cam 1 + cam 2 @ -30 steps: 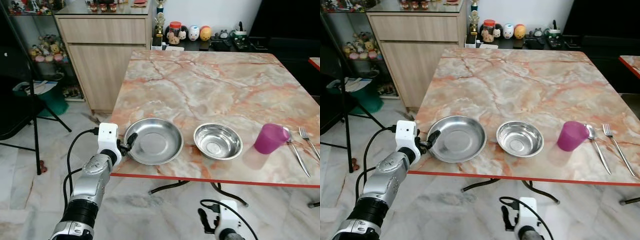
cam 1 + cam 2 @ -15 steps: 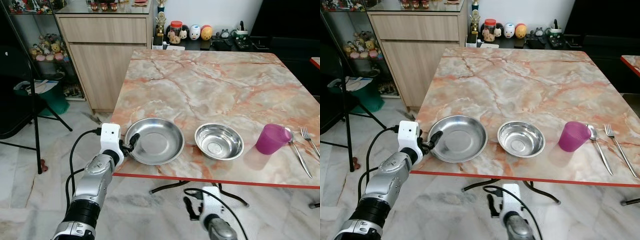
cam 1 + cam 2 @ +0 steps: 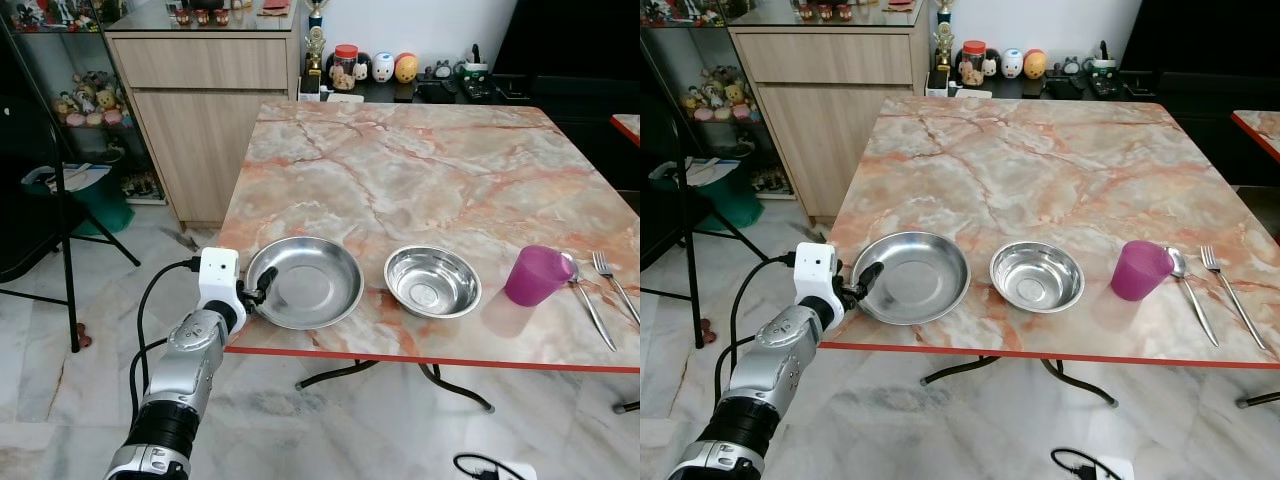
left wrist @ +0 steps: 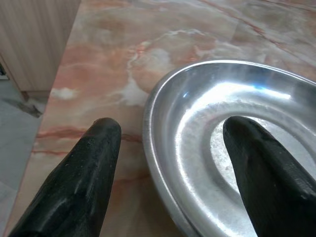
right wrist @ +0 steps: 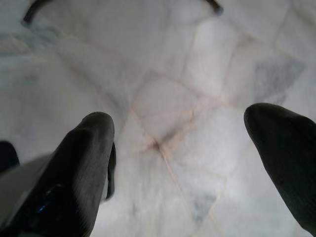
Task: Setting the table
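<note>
Five pieces already sit along the counter's [image 3: 420, 170] near edge: plate [image 3: 305, 282], bowl [image 3: 433, 281], cup [image 3: 534, 275], spoon [image 3: 586, 300], fork [image 3: 613, 285]. With fingers spread and unclosed, the left tool [image 4: 168, 148] straddles the plate's rim, likely for final positioning; the right tool [image 5: 182, 148] hangs released over the floor.

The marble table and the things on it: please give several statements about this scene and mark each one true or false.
1. The left gripper has its fingers open around the rim of the wide steel plate. True.
2. The purple cup lies on its side. False: it stands upright, beside the spoon and the fork.
3. The small steel bowl sits between the plate and the cup. True.
4. The plate is in the middle of the table. False: it is at the near edge, by the near left corner.
5. The right gripper is closed on the fork. False: it is open and faces the tiled floor.
</note>
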Robot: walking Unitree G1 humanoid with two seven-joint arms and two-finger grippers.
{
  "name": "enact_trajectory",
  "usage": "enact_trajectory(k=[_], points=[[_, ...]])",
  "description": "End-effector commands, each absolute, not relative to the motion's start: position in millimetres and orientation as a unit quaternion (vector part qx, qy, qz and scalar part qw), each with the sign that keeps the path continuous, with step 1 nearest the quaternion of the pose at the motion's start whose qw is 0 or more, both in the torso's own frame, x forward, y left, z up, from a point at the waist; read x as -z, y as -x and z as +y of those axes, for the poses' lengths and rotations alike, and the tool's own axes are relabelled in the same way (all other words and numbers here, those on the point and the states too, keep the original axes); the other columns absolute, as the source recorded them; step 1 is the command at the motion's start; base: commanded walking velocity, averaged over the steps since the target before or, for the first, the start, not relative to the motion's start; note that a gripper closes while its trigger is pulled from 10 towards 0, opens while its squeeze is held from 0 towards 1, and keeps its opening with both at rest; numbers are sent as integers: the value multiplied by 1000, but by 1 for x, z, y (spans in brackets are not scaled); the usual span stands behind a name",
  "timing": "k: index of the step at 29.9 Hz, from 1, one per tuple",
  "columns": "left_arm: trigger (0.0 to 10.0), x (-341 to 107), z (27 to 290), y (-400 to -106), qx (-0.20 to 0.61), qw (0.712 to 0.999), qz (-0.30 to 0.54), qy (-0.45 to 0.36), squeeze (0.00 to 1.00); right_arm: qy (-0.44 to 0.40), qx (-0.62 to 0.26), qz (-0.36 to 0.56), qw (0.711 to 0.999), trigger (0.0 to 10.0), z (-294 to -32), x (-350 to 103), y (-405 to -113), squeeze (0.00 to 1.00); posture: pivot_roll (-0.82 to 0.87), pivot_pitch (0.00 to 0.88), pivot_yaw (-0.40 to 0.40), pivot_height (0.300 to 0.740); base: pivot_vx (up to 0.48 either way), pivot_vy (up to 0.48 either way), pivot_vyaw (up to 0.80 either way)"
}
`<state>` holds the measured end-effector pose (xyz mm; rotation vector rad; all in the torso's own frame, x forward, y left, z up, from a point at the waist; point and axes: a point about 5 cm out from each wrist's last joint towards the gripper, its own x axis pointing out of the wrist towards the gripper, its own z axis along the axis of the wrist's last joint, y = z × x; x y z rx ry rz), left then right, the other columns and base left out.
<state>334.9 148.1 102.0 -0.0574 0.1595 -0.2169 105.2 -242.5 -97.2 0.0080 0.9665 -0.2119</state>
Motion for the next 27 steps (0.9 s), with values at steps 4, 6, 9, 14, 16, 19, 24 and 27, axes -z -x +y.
enact_trajectory(k=[4,6,9,14,16,19,24,27], points=[[10000,-105,149,-337,110,991,76,21,0,-22,131,481,867,10000,-245,101,-86,0,76,0,-27,740,0,0,0],[10000,-105,149,-337,110,991,77,19,0,-24,121,491,862,10000,-236,105,-80,0,76,0,-25,740,0,0,0],[10000,-105,149,-338,112,991,78,18,0,-29,121,490,863,10000,-233,106,-80,0,76,0,-25,740,0,0,0],[10000,-104,147,-338,114,990,82,10,0,-34,118,491,863,10000,-231,106,-81,0,78,0,-25,740,0,0,0],[10000,-104,145,-338,115,990,88,6,0,-39,115,489,864,10000,-230,106,-84,0,78,0,-25,740,0,0,0],[10000,-102,146,-339,109,989,99,-2,0,-40,117,490,863,10000,-231,106,-86,0,78,0,-26,740,0,0,0],[10000,-94,149,-338,105,987,122,-10,0,-40,116,491,862,10000,-232,105,-86,0,77,0,-26,740,0,0,0],[10000,-89,150,-337,104,985,138,-14,0,-41,114,490,863,10000,-230,105,-87,0,78,0,-25,740,0,0,0]])
